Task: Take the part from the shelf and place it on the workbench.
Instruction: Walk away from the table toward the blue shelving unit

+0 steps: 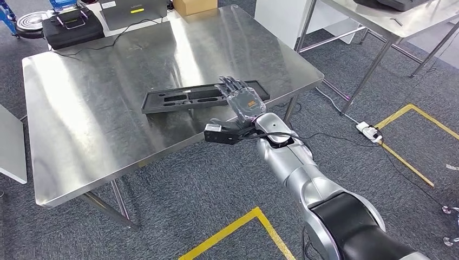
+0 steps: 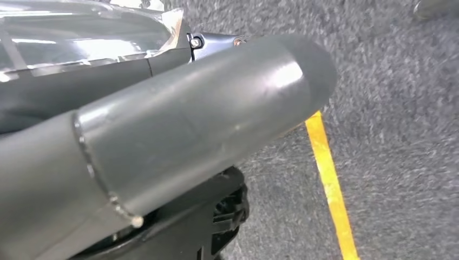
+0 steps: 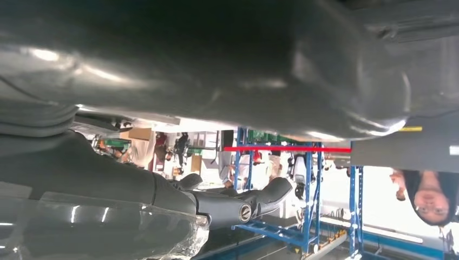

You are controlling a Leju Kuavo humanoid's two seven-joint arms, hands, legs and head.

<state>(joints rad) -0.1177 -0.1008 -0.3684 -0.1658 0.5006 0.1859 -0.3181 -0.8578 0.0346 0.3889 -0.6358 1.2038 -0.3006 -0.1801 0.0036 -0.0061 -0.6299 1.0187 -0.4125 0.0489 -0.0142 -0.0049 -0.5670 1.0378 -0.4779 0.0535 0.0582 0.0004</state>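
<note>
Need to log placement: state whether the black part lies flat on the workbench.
Flat: the black part lies on the workbench, right hand open above it.

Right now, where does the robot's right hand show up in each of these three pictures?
Head view: right hand at centre, open over the black part on the workbench.
Right wrist view: its dark fingers reach in from the left edge.
Left wrist view: not in it; the grey thumb belongs to the left hand.
Shared landmark: yellow floor tape, head and left wrist views.

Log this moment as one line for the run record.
part: flat on workbench | right hand: open, above part's near edge, holding nothing | left hand: hanging over floor, state unclear
</note>
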